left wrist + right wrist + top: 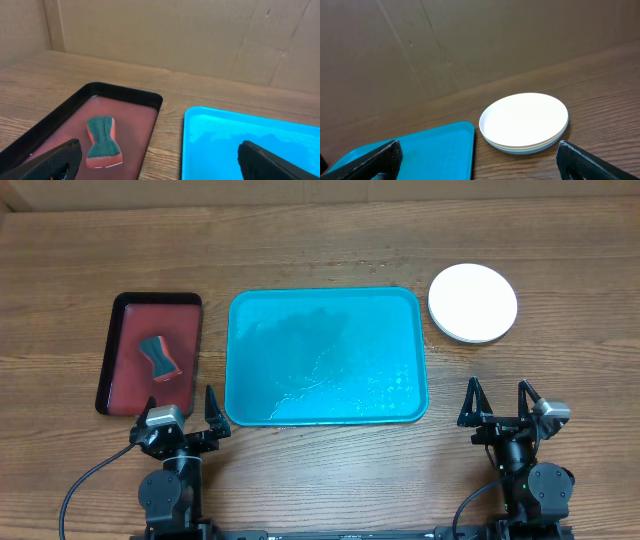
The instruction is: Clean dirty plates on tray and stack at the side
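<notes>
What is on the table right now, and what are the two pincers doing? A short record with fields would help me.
turquoise tray: middle of the table, no plates on it, wet streaks
stack of plates: on the table off the tray's far right corner, white one on top, no smears showing
dark red tray: left of the turquoise tray
sponge: lying in the dark red tray, green side up
left pincer: open, holding nothing
right pincer: open, holding nothing

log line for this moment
tray: no plates on it | plates: stacked right of it, white on top | sponge: in red tray | left gripper: open | right gripper: open
</notes>
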